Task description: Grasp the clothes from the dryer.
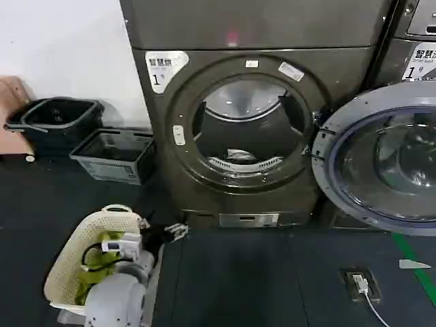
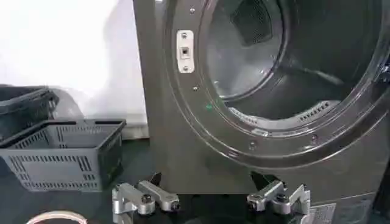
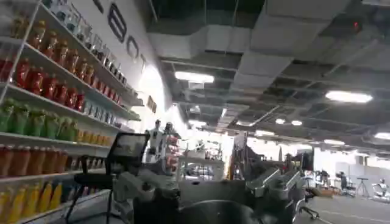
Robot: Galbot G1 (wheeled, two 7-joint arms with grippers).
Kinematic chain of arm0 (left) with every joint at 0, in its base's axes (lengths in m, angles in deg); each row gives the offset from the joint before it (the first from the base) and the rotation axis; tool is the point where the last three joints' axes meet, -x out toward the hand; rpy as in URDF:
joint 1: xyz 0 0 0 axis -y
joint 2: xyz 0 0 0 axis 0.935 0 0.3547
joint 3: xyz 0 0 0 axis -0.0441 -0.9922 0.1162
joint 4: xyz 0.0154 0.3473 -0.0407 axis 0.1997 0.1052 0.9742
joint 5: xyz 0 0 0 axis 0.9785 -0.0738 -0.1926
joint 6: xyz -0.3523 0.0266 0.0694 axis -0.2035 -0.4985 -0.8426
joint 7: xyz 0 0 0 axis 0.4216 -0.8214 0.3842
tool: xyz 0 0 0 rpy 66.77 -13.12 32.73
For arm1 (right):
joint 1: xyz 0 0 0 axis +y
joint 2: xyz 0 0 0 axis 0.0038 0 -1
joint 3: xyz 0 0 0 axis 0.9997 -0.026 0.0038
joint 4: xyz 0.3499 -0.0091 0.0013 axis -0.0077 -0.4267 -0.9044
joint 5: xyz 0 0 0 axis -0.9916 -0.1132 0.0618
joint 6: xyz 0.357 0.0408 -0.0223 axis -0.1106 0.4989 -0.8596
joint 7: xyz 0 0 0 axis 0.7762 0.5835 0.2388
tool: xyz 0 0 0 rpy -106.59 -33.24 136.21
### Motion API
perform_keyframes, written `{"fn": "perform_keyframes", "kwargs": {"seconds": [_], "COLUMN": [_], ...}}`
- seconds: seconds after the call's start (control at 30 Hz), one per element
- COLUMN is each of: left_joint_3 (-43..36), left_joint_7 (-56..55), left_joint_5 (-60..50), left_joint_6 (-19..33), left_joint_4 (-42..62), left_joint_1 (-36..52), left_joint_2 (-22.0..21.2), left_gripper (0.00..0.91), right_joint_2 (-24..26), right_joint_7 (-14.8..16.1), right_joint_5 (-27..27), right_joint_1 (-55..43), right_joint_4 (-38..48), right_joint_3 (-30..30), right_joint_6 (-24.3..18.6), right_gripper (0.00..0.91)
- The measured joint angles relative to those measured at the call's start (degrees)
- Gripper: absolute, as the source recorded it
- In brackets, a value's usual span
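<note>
Hovering low before the open dryer (image 1: 238, 129), the left gripper (image 1: 176, 231) holds nothing, its jaws spread wide.

The dryer's grey-rimmed glass door (image 1: 381, 160) is swung fully open to the right, and the clothes (image 1: 238, 156), a small pale bundle, lie at the bottom of the drum just behind the lip of the porthole. In the left wrist view the left gripper's (image 2: 212, 199) two metal fingers (image 2: 155, 196) stand well apart, aimed at the machine's front below the porthole, near the floor. A cream lattice basket (image 1: 75, 255) with yellow-green garments (image 1: 92, 276) sits under the left arm, and two dark crates (image 1: 112, 155) stand by the white wall. The right gripper (image 3: 207, 185) points up at a ceiling and shelves of bottles (image 3: 42, 91); it is fully open.
</note>
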Motion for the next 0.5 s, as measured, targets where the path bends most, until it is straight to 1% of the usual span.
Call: {"fn": "perform_keyframes", "kwargs": {"seconds": [0.27,0.5], "left_joint_3": [-0.2,-0.8], "left_joint_7": [0.2,0.3], "left_joint_5": [-0.8,-0.8], "left_joint_6": [0.0,0.0], "left_joint_4": [0.1,-0.2], "left_joint_1": [-0.4,-0.6], "left_joint_2": [-0.1,0.1], "left_gripper": [0.907,0.907], "right_joint_2": [0.4,0.0], "right_joint_7": [-1.8,-3.1], "right_joint_5": [-1.1,-1.6], "right_joint_1": [0.2,0.2], "right_joint_4": [1.1,1.0], "right_joint_3": [-0.2,-1.0], "right_joint_6": [-2.4,-3.2], "right_gripper": [0.907,0.907]}}
